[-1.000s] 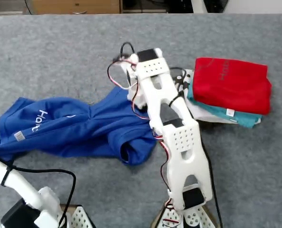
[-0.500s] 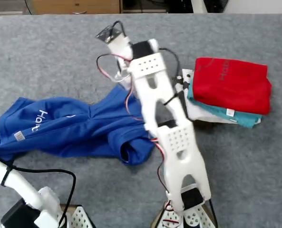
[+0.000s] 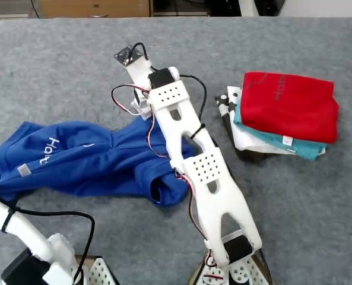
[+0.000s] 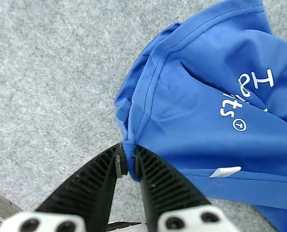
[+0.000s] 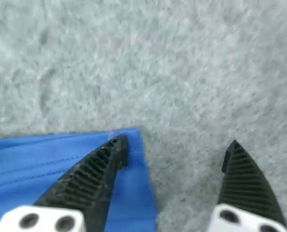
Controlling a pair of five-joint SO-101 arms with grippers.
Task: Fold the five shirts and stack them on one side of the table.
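A blue shirt (image 3: 86, 160) lies crumpled and spread across the left middle of the grey table. My left gripper (image 4: 127, 162) is shut on a bunched edge of the blue shirt (image 4: 206, 96), at the table's left edge. My right arm (image 3: 170, 101) stretches from the front centre to the shirt's far right corner. There my right gripper (image 5: 177, 145) stands open, one finger over the corner of the blue shirt (image 5: 46, 159), the other over bare table. A red folded shirt (image 3: 288, 104) tops a stack at the right.
Under the red shirt the stack holds a teal shirt (image 3: 273, 141), a white one and a dark one. My left arm (image 3: 21, 237) and its cable occupy the front left corner. Wooden furniture (image 3: 92, 7) runs along the far edge.
My right arm has swung left, away from the stack, and reached farther out to the blue shirt's far corner. The blue shirt and my left arm have stayed put.
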